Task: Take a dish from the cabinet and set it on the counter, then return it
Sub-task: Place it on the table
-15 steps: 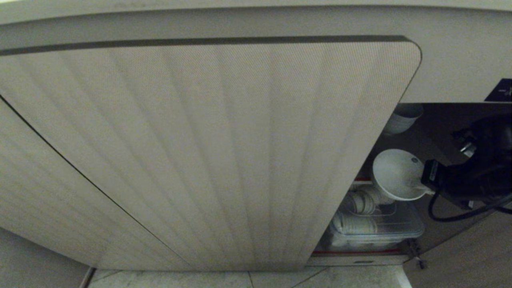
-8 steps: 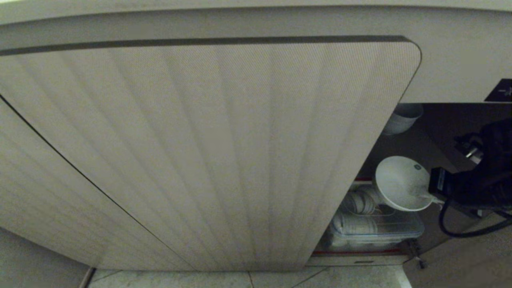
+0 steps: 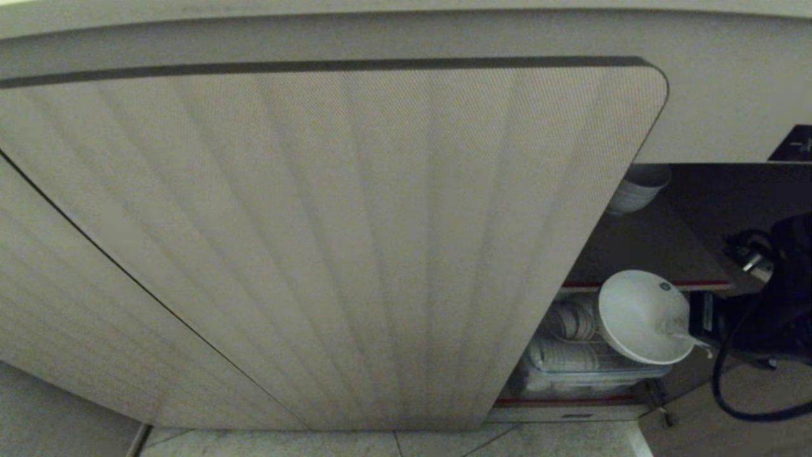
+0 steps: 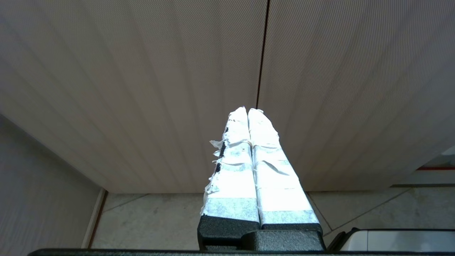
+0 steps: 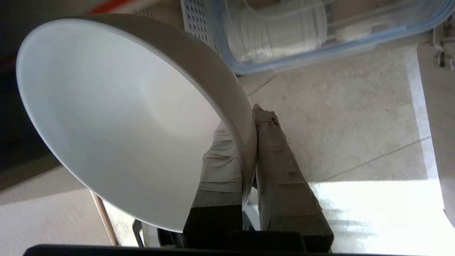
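The right claw (image 5: 249,142) is pinched nearly closed on the rim of the dish (image 5: 117,117), one taped finger (image 5: 220,160) inside the bowl and the other against its outer wall. The dish hangs tilted in the air at the open side of the cabinet (image 3: 317,241), in front of the red-edged shelf (image 3: 641,254). Beyond it a clear container (image 3: 596,368) holds stacked white dishes. The left claw (image 4: 247,117), fingers pressed together and empty, points at the ribbed doors.
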{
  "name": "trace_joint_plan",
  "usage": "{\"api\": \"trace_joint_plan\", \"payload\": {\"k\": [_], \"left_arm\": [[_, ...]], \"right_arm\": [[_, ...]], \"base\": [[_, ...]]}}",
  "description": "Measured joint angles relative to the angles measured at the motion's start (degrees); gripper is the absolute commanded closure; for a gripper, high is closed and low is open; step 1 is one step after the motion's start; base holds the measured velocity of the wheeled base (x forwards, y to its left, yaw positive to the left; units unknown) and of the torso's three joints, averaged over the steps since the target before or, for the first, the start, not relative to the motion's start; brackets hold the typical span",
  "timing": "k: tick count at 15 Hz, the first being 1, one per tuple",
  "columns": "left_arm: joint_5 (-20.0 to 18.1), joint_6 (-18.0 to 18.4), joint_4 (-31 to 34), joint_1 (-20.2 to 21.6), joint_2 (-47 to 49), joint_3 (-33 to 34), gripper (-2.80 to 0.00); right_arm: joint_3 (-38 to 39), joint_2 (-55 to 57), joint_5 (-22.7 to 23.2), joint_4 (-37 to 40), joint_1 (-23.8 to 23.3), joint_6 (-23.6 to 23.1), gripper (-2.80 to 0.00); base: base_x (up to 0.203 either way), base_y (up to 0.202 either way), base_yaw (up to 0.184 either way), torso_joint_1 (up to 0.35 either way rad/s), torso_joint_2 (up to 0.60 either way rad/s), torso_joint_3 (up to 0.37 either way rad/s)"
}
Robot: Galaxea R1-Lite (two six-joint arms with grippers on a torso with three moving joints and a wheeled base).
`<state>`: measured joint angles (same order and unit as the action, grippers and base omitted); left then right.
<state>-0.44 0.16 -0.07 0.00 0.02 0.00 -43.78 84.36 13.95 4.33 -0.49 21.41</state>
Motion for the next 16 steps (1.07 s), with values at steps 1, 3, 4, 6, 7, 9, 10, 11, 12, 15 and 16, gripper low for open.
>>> {"api": "trace_joint_plan", "payload": {"k": [1, 3, 4, 6, 7, 9, 10, 11, 12, 15, 16], "left_arm": [[0.0, 0.0, 0.0, 0.0, 0.0, 0.0, 0.0], [0.0, 0.0, 0.0, 0.0, 0.0, 0.0, 0.0], [0.0, 0.0, 0.0, 0.0, 0.0, 0.0, 0.0], [0.0, 0.0, 0.0, 0.0, 0.0, 0.0, 0.0], [0.0, 0.0, 0.0, 0.0, 0.0, 0.0, 0.0], [0.0, 0.0, 0.0, 0.0, 0.0, 0.0, 0.0], [0.0, 0.0, 0.0, 0.0, 0.0, 0.0, 0.0], [0.0, 0.0, 0.0, 0.0, 0.0, 0.0, 0.0], [0.0, 0.0, 0.0, 0.0, 0.0, 0.0, 0.0], [0.0, 0.0, 0.0, 0.0, 0.0, 0.0, 0.0], [0.0, 0.0, 0.0, 0.0, 0.0, 0.0, 0.0]], "right_arm": [[0.7, -0.5, 0.1, -0.1, 0.1, -0.3, 0.0], [2.4, -1.6, 0.2, -0.1, 0.1, -2.0, 0.0], [3.3, -2.3, 1.0, -0.1, 0.1, -2.8, 0.0], [5.2, -3.9, 3.2, -0.1, 0.1, -3.2, 0.0], [6.1, -4.6, 3.4, -0.2, 0.2, -3.5, 0.0], [8.3, -6.2, 3.6, -0.3, 0.2, -4.7, 0.0], [9.5, -7.0, 4.2, -0.7, 0.3, -5.6, 0.0], [10.8, -8.0, 5.5, -1.1, 0.3, -6.5, 0.0], [12.0, -9.1, 6.9, -1.6, 0.4, -7.2, 0.0], [15.7, -12.3, 8.4, -1.7, 1.6, -7.5, 0.0], [16.9, -13.5, 8.6, -1.7, 2.4, -7.4, 0.0]], "base": [[0.0, 0.0, 0.0, 0.0, 0.0, 0.0], [0.0, 0.0, 0.0, 0.0, 0.0, 0.0], [0.0, 0.0, 0.0, 0.0, 0.0, 0.0], [0.0, 0.0, 0.0, 0.0, 0.0, 0.0], [0.0, 0.0, 0.0, 0.0, 0.0, 0.0], [0.0, 0.0, 0.0, 0.0, 0.0, 0.0], [0.0, 0.0, 0.0, 0.0, 0.0, 0.0], [0.0, 0.0, 0.0, 0.0, 0.0, 0.0], [0.0, 0.0, 0.0, 0.0, 0.0, 0.0], [0.0, 0.0, 0.0, 0.0, 0.0, 0.0], [0.0, 0.0, 0.0, 0.0, 0.0, 0.0]]}}
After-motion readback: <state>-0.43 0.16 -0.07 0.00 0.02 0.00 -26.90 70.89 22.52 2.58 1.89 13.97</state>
